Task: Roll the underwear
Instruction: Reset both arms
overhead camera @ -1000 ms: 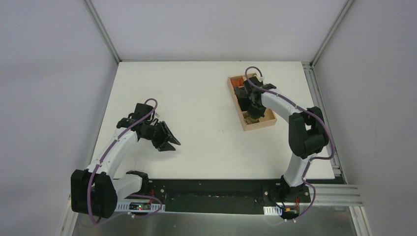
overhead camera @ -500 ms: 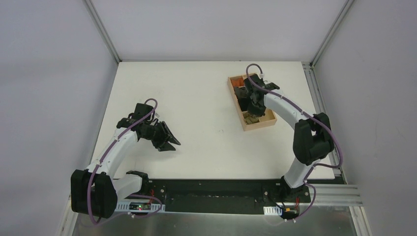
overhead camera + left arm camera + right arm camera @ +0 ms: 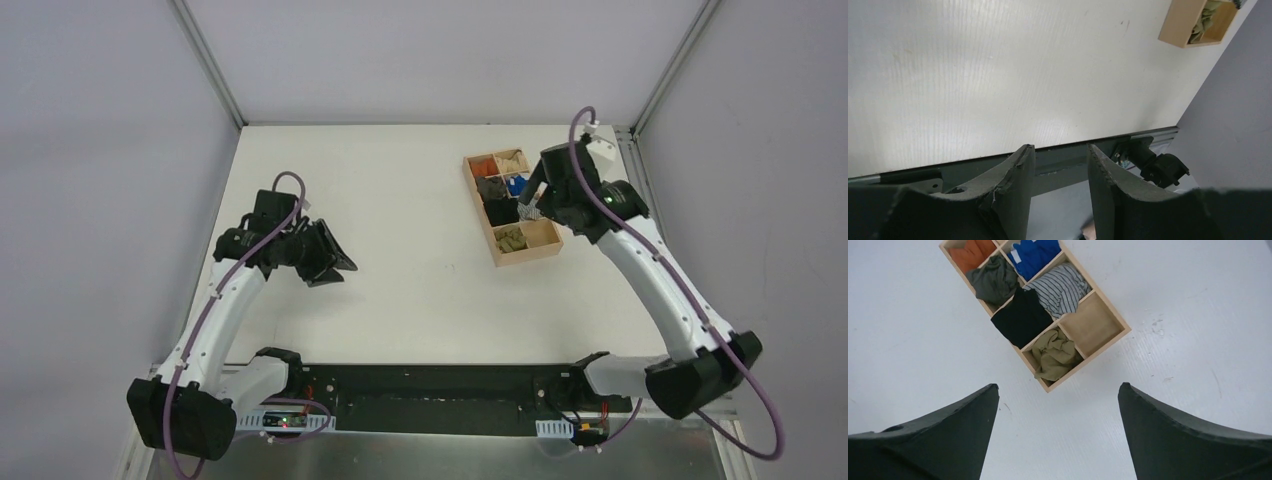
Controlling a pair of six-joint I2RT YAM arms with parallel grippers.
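We see the underwear [image 3: 1055,354] as an olive-khaki bunch, crumpled rather than neatly rolled, lying in a wooden tray [image 3: 1098,352] that sits toward the far right corner of the bench [image 3: 400,200]. It fills the compartment at the tray's near end, on the side facing the bench's left edge. No waistband shows from where we look.

Beyond it, toward the far edge, the same row holds a black bundle [image 3: 1020,319], a grey bundle [image 3: 993,282] and an orange bundle [image 3: 979,252]. The other row holds a striped bundle [image 3: 1060,287] and a blue bundle [image 3: 1034,252].

The right arm [image 3: 650,275] reaches over the tray from the bench's right edge. The right jaws hang high above the tray, spread wide apart with nothing between them, touching no cloth.

The left arm [image 3: 225,300] is over the left part of the bench, well apart from the tray. The left jaws stand partly apart, with a clear gap and nothing in it, above bare bench surface. They point toward the right edge.
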